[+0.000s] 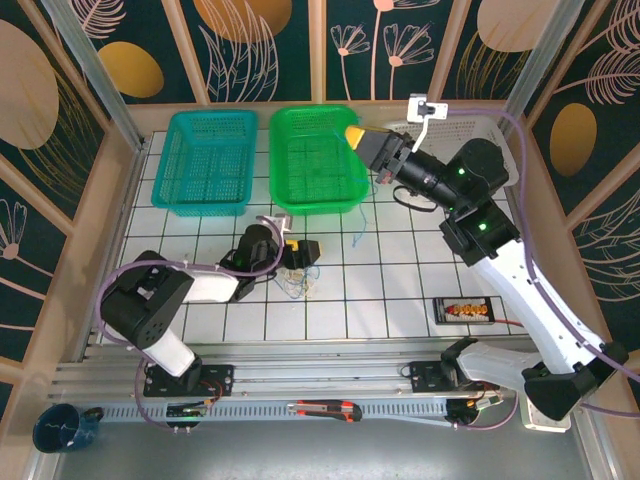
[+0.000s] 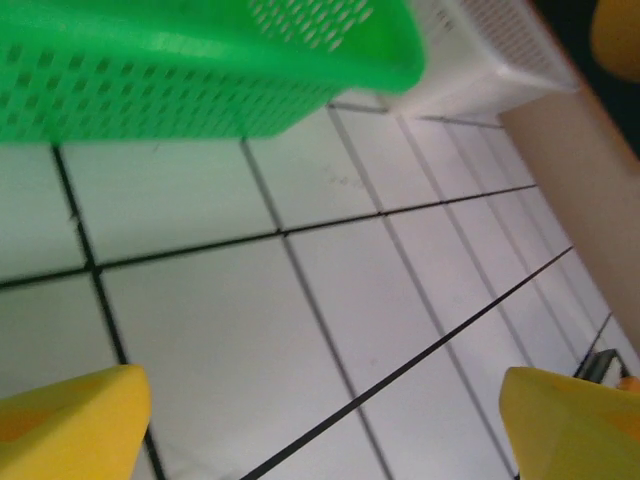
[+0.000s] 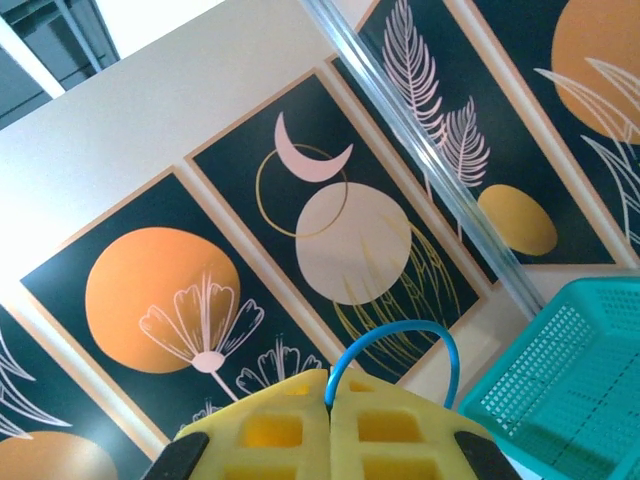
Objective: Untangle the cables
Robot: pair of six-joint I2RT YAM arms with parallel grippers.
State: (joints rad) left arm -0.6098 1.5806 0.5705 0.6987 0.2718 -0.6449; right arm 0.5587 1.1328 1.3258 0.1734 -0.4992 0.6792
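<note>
Right jaws closed, pinching a blue cable (image 3: 400, 324); a short loop sticks out above the pads. Left jaws wide open with nothing between them, low over the bench (image 2: 330, 330). The other cables (image 1: 296, 284) lie in a small heap mid-left on the bench, just near of the left jaws.

Risks:
- The thin cord could slip from the pinch.
- Its tail could snag the green basket (image 1: 316, 205) rim, since the right arm is raised by the basket's right edge.
- Nothing pins the heap, so a pull may drag the whole knot.

The right wrist view shows the grip; the top view can't resolve it. The top view shows the heap; the left wrist view looks past it to tiles and the basket wall.
</note>
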